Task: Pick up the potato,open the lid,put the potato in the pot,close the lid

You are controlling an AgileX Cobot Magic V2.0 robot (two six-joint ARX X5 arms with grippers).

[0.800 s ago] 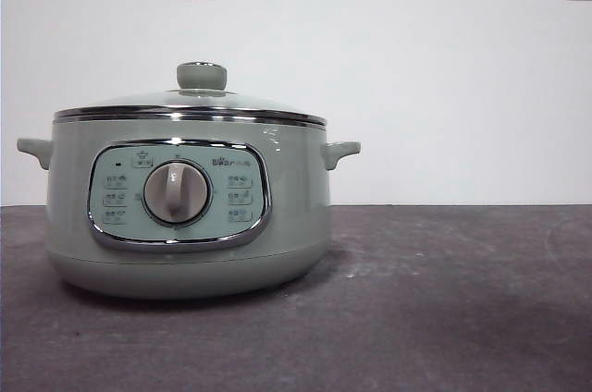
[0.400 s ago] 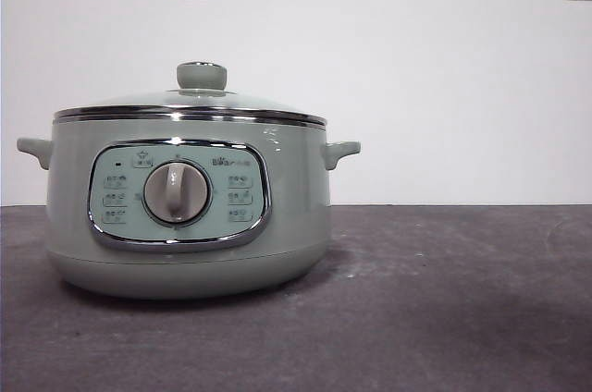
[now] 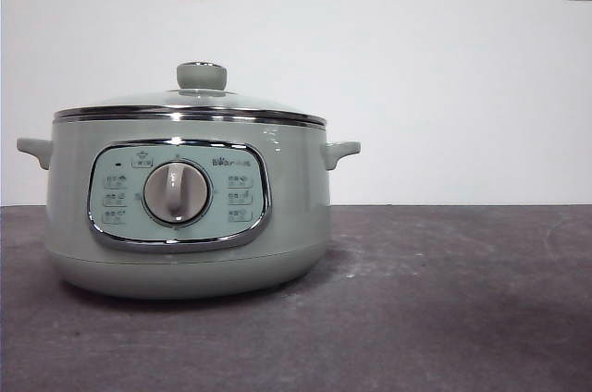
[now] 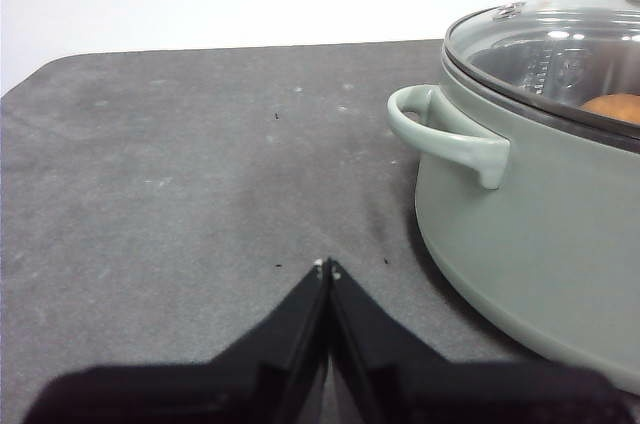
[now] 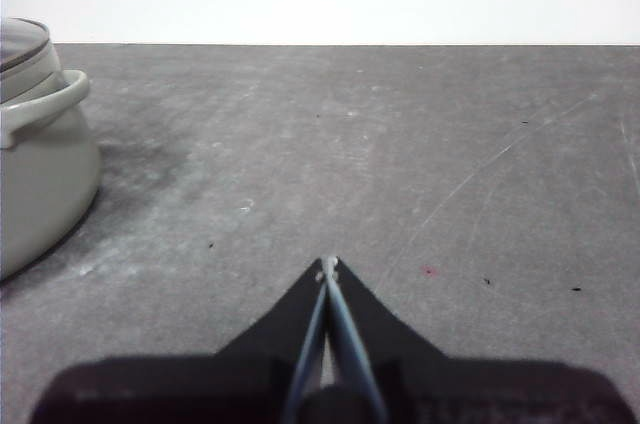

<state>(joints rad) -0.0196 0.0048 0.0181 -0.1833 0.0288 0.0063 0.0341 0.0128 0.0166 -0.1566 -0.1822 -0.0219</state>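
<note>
Counter (image 3: 462, 300): dark grey, scuffed, carrying the pot; a white wall with two sockets stands behind.
Pot (image 3: 190, 216): pale sage-green cooker, standing upright on the counter, dial and panel facing the front view. It looks heavy and rigid; nothing suggests it needs moving.
Lid (image 3: 190, 101): domed glass with chrome rim, seated squarely on the pot. Glass is hard, smooth and breakable, so I judge it should be lifted straight up and never dragged across the rim.
Knob (image 3: 201, 75): round, sage-green, at the lid's top centre; the one sensible hold, though its rounded sides may slip between narrow jaws.
Potato (image 4: 612, 107): orange-brown, seen through the glass in the left wrist view, already lying inside the pot. Firm, light, smooth-skinned.
Task stage: judged complete, or nearly so, with potato in and lid on.
Left gripper (image 4: 327, 266): jaws pressed together, empty, low over bare counter near the pot's side handle (image 4: 445, 134).
Right gripper (image 5: 328, 262): jaws together, empty, over open counter, well apart from the pot.
</note>
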